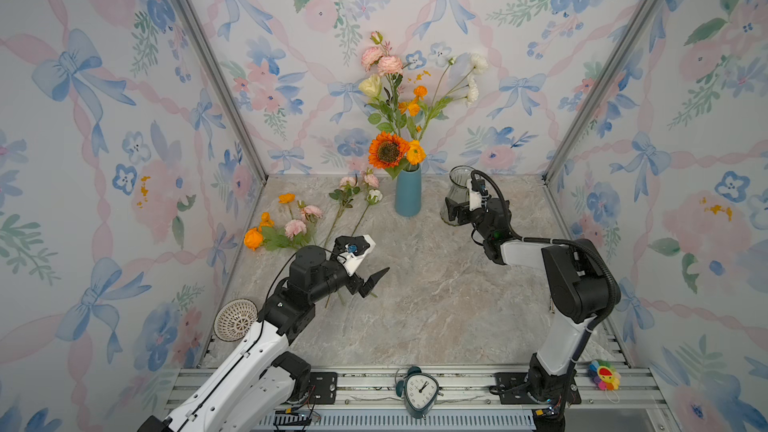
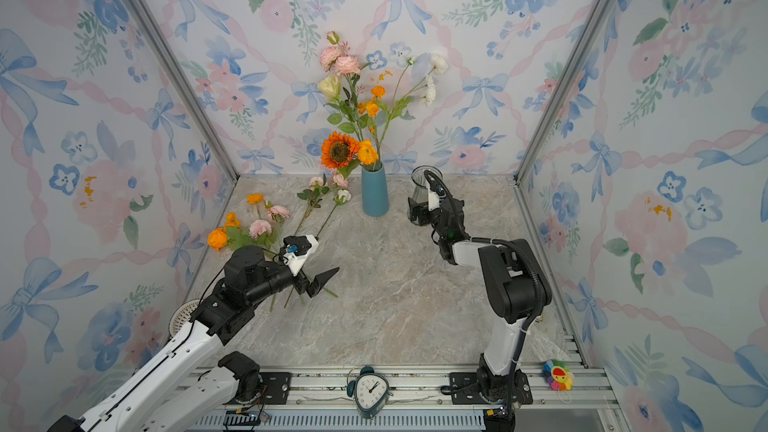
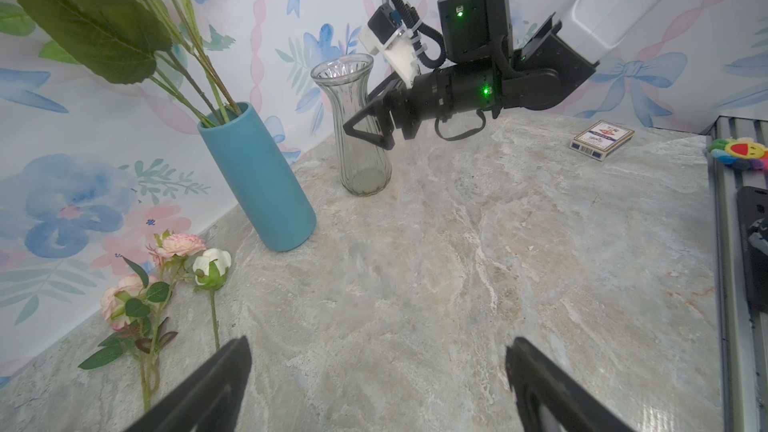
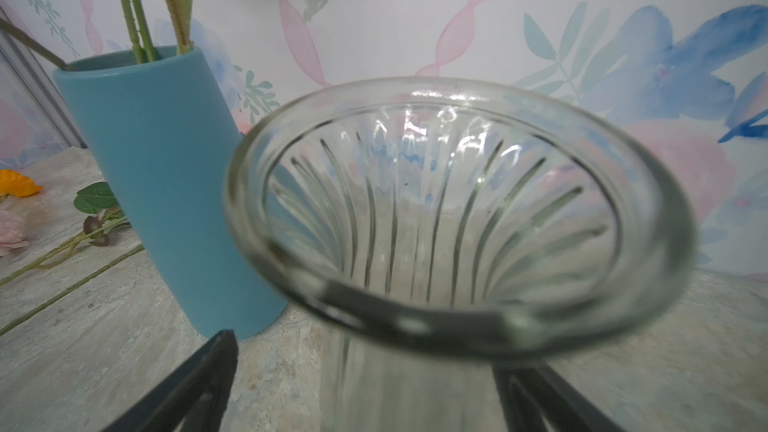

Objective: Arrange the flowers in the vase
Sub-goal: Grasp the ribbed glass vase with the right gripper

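- Orange, pink and white green-stemmed artificial flowers (image 1: 294, 227) are lying loose on the marbled grey tabletop (image 1: 436, 305). They're right beside the left gripper (image 3: 378, 351), with the stem ends running under its wrist.
- A second bunch, orange sunflower (image 1: 388, 150) included, is already standing in the tall teal ceramic vase (image 1: 408, 197). That one sits just beside the right gripper (image 4: 363, 357), on the side facing the left arm.
- Left gripper: jaws spread wide, nothing between them, held above the table.
- Right gripper: jaws spread too, one either side of the narrow waist of an upright, empty clear ribbed glass vase (image 3: 361, 130). The right wrist view shows a gap between one finger and the glass, so it isn't pinching it.
- Well behind the right gripper, out past its elbow, there's a blue-and-white card box (image 3: 601, 140) lying flat.
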Available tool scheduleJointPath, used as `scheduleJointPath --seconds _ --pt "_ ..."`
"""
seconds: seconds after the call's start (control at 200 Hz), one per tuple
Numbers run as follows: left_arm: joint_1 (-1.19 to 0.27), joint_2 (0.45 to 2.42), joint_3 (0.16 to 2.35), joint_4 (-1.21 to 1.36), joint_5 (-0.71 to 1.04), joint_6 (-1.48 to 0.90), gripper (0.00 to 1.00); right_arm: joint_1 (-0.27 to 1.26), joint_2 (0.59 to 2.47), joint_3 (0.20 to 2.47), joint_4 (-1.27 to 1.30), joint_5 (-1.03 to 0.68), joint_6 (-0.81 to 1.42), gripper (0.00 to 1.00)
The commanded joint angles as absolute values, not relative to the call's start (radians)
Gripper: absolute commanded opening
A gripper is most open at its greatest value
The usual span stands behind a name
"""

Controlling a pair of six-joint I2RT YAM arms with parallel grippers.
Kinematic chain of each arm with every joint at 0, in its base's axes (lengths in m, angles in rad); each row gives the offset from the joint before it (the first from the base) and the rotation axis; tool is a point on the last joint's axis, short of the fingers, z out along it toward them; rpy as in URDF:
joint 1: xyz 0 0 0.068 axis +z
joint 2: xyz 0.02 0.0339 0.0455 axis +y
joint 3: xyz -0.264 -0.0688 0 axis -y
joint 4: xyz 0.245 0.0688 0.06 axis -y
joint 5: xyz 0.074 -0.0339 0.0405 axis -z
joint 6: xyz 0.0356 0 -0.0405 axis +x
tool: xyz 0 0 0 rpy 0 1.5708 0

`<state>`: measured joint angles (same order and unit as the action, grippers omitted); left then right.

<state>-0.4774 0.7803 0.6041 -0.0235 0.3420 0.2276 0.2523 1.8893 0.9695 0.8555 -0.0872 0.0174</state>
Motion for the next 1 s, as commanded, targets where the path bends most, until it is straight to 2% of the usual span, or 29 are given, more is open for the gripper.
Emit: scheduleJointPath --seconds 0.0,0.39,0.495,0.62,0.8,0.995 --pt "-0.481 0.785 0.594 -0.006 0.354 0.232 0.98 0.235 1.949 1.028 0.98 -0.121 0.031 0.97" --pt "-0.48 0.796 0.593 -0.005 0.35 0.239 0.98 0.224 2.073 1.193 1.008 -0.16 0.022 1.0" --pt "-0.48 0.796 0.592 -0.005 0.347 0.241 0.98 0.224 2.074 1.207 0.995 -0.172 0.025 0.92" --pt "-0.48 0.795 0.591 -0.005 0.35 0.241 0.98 0.224 2.052 1.184 1.009 -0.192 0.035 0.69" --pt "-0.48 0.794 0.591 -0.005 0.35 0.241 0.98 0.224 1.977 1.084 1.079 -0.192 0.034 0.66" --pt "-0.481 0.78 0.59 -0.005 0.351 0.241 0.98 0.23 1.8 0.929 1.089 -0.221 0.047 0.62"
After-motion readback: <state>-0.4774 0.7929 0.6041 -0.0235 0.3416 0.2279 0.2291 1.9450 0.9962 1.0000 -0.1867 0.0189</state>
